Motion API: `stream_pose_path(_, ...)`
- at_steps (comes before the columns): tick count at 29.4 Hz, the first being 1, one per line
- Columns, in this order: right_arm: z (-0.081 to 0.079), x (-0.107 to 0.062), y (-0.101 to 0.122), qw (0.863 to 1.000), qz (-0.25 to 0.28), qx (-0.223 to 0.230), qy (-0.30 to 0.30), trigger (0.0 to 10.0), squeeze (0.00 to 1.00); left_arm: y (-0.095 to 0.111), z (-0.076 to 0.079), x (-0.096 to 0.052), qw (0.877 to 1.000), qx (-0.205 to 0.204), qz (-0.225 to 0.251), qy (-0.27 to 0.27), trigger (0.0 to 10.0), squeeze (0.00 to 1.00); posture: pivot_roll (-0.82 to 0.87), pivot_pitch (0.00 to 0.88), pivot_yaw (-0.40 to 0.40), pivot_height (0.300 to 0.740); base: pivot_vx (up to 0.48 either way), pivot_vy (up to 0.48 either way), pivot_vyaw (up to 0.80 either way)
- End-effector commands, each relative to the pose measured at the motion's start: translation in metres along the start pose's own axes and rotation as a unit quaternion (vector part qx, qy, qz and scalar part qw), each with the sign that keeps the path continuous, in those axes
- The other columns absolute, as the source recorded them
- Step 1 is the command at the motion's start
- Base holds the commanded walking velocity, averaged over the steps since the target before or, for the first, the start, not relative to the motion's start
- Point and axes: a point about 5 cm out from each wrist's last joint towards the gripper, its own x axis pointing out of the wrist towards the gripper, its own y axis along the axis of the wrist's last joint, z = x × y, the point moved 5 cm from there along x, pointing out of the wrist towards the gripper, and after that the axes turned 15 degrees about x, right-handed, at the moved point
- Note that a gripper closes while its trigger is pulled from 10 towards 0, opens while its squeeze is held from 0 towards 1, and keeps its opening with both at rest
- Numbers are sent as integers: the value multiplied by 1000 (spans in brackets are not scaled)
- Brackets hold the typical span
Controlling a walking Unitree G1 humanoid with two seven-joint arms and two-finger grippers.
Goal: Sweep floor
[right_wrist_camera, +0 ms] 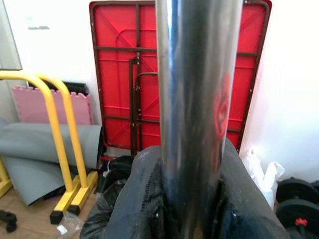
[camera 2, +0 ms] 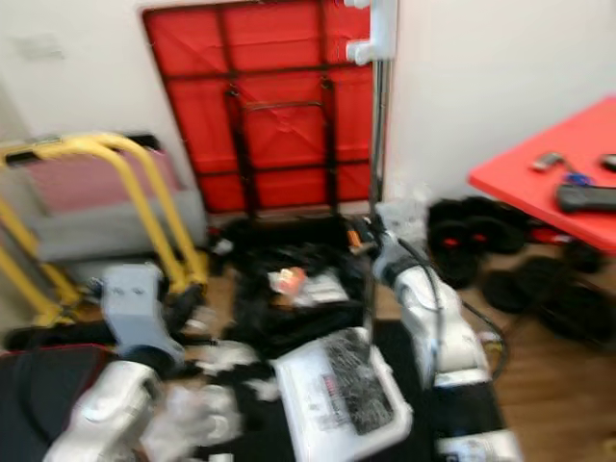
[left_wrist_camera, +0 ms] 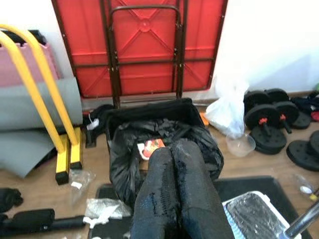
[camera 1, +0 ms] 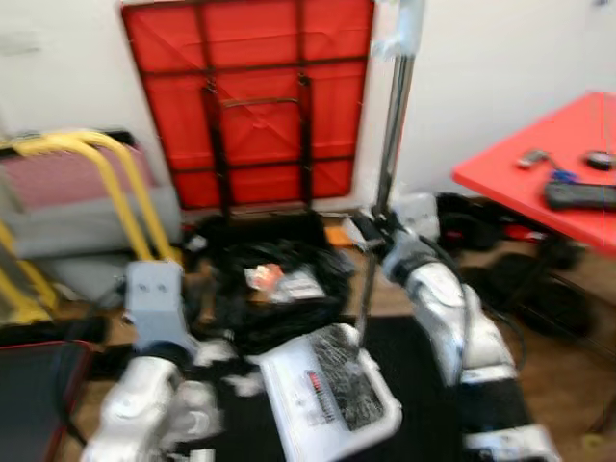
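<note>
Leaning against the far white wall, a folded red table (camera 1: 248, 101) is standing behind a black bin bag (left_wrist_camera: 164, 144) that is gaping open on the wooden floor (left_wrist_camera: 42, 191). Yellow bars (camera 1: 115, 188) and a grey mat (left_wrist_camera: 35, 107) are sitting to the left; dumbbell weights (left_wrist_camera: 269, 117) are lying on the right below a red tabletop (camera 1: 553, 168). Near centre, a white dustpan (camera 1: 332, 390) is resting on a dark mat. The right gripper (camera 1: 371, 228) is clamping the upright metal broom pole (camera 1: 390, 154). The left gripper (left_wrist_camera: 174, 191) is hovering with fingers pressed together, holding nothing.
</note>
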Motion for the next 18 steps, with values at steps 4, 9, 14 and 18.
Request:
stream_pose_path(4, -5, 3, 18, 999, 40, -1, 8, 10000, 0, 0, -1, 1, 1000, 7, -1, -1, 10000, 0, -75, 25, -7, 740, 0, 0, 0)
stream_pose_path(9, -6, 3, 18, 999, 42, -5, 9, 10000, 0, 0, 0, 1, 1000, 7, -1, -3, 10000, 0, -76, 25, -7, 740, 0, 0, 0)
stream_pose_path(14, -9, 1, 21, 998, 49, -1, 27, 10000, 0, 0, 0, 1, 1000, 5, -1, -4, 10000, 0, -76, 28, -7, 740, 0, 0, 0)
stream_pose_path(18, -6, 2, 21, 999, 48, -5, 18, 10000, 0, 0, 1, 1, 1000, 4, -1, -4, 10000, 0, -77, 28, -8, 740, 0, 0, 0)
